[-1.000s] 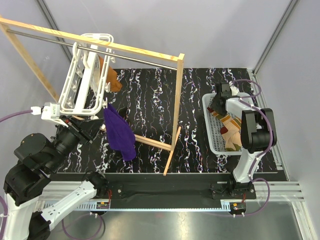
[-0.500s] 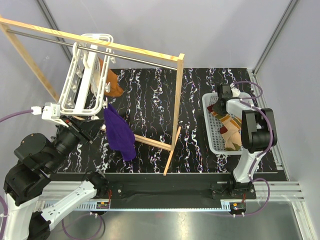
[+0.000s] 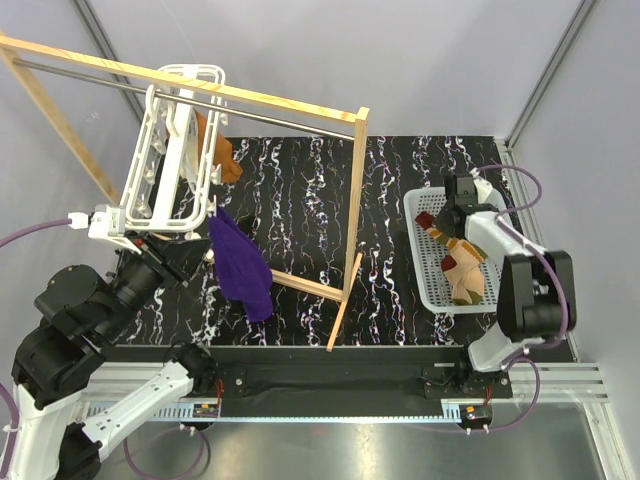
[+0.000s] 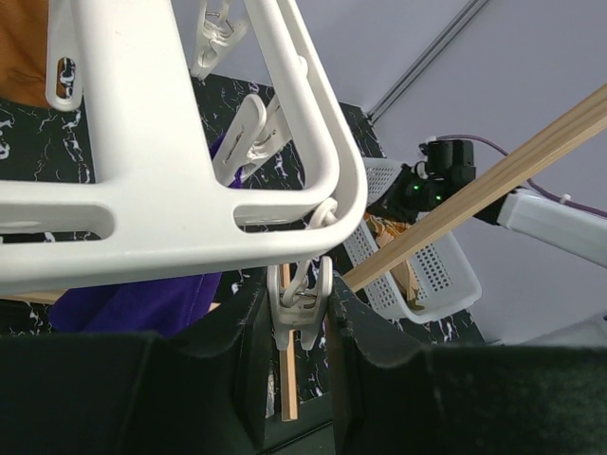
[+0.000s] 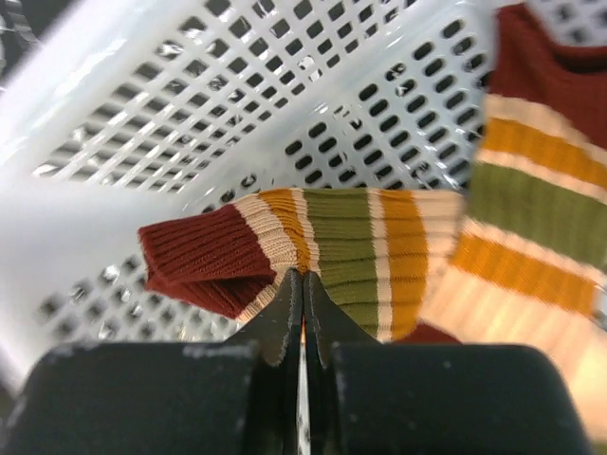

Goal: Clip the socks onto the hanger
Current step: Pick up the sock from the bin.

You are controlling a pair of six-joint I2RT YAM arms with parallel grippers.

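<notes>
Table: black slab with white marbled veins [image 3: 300, 200]; both arms are bolted at its near edge.

Rack: pale wooden frame [image 3: 357, 190] with a grey metal rod [image 3: 280, 120] under its top beam. It stands across the left and middle of the table.

Hanger: large white plastic rectangular drying frame [image 3: 150, 160] with double rails and dangling pegs. It is tilted, upper end hooked over the rod, lower end down at the left arm. No sock is on it.

Cloths: a plain purple cloth [image 3: 240, 265] hangs from the hanger's lower right corner. A plain orange cloth [image 3: 225, 160] hangs behind its upper right side.

Basket: white perforated plastic tray [image 3: 432, 285], flat on the right side of the table, well apart from the rack.

Socks: knitted pair, striped maroon, mustard, orange and green [image 3: 462, 275]. Both lie in the basket. In the right wrist view one lies folded across the mesh with its maroon cuff to the left [image 5: 360, 251]; the other runs up the right edge of that view.

Left gripper [image 4: 302, 351]: jaws narrow, closed on a small white clip peg [image 4: 302, 303] hanging from the hanger's rounded corner, one finger on each side of it.

Right gripper [image 5: 302, 294]: inside the basket, jaws pressed fully together. Tips are at the middle of the folded sock. Cannot tell whether any knit is caught between them.
</notes>
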